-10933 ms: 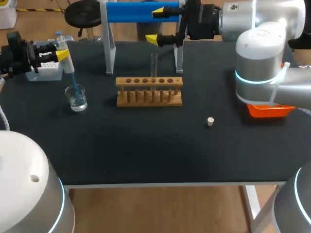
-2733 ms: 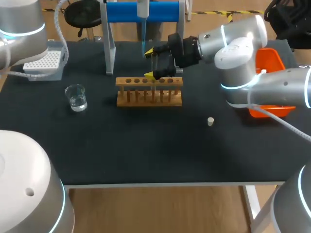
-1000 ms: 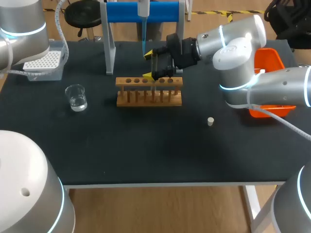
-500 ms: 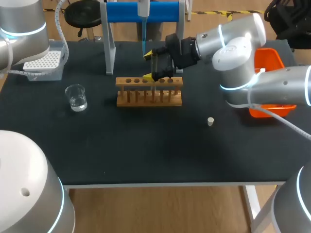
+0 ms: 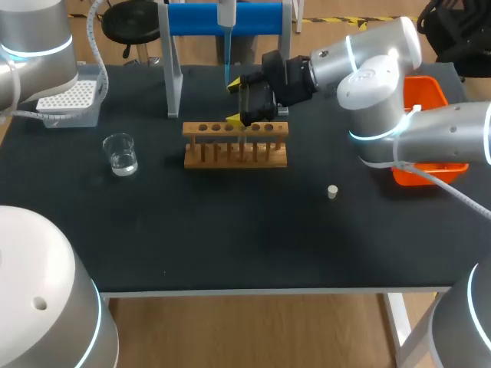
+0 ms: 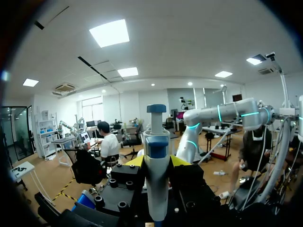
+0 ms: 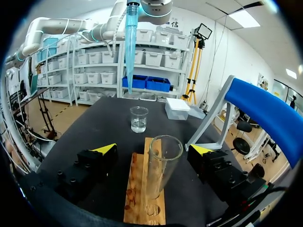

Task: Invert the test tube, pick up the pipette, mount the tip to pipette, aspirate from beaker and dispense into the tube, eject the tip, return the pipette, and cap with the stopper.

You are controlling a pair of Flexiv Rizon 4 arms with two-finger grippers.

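Observation:
A clear test tube (image 7: pixel 161 170) stands upright, mouth up, in the wooden rack (image 5: pixel 235 144). My right gripper (image 7: pixel 152 149) (image 5: pixel 244 101) is open, with one yellow-tipped finger on each side of the tube and neither touching it; it sits just behind the rack. My left gripper (image 6: pixel 157 161) is shut on the white and blue pipette (image 6: pixel 156 151). The pipette's blue tip (image 5: pixel 227 65) hangs over the rack, to the left of the tube. The beaker (image 5: pixel 120 153) of clear liquid stands at the left. The small stopper (image 5: pixel 332 192) lies on the mat to the right of the rack.
The white tip box (image 5: pixel 69 96) sits at the back left. The blue-topped pipette stand (image 5: pixel 192 19) rises behind the rack. An orange bin (image 5: pixel 430 92) is at the right, partly behind my right arm. The black mat (image 5: pixel 230 230) fills the front.
Since the earliest frame the pipette has left the beaker and now hangs above the rack, and my right gripper has come from the stand to the tube. In the last second almost nothing moved.

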